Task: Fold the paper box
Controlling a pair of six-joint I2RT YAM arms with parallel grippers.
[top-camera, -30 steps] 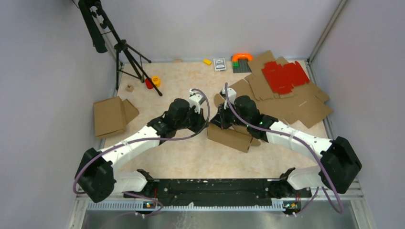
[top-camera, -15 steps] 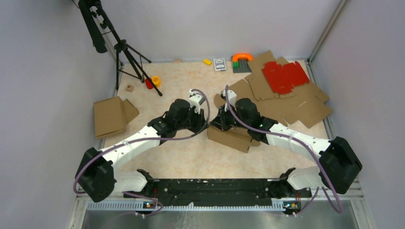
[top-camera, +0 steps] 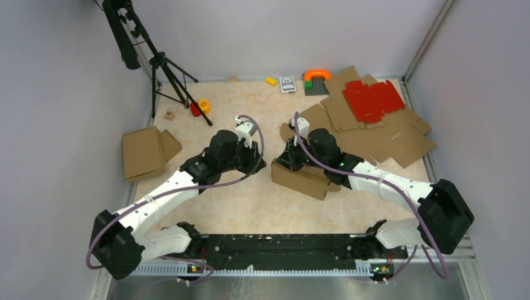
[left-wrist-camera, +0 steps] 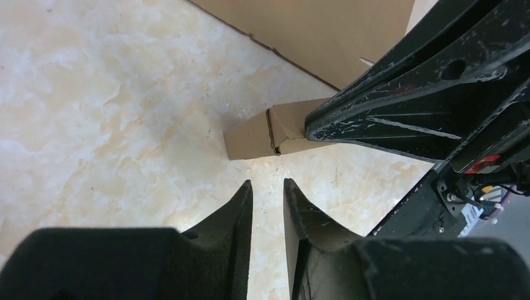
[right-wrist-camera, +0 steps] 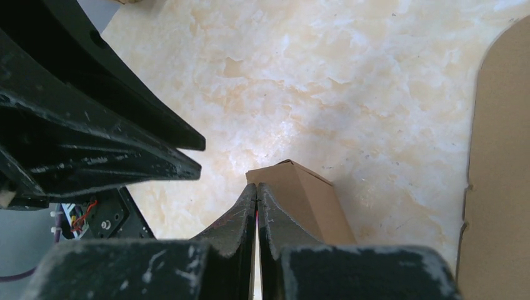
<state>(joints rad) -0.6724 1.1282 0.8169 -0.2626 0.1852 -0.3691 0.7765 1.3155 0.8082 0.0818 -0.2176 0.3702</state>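
Left pincer [left-wrist-camera: 267, 183]: narrow gap, nothing between, over the bench [left-wrist-camera: 94, 94], near the paper box [left-wrist-camera: 253, 134].
Right pincer [right-wrist-camera: 257, 186]: closed tight, tips at the paper box corner.

brown paper box [top-camera: 300, 180], red die-cut sheet [top-camera: 373, 99], beige marbled table [top-camera: 250, 203]

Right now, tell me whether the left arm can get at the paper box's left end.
Probably yes. Only bare table lies between the left gripper and the paper box, though the right gripper crowds that end.
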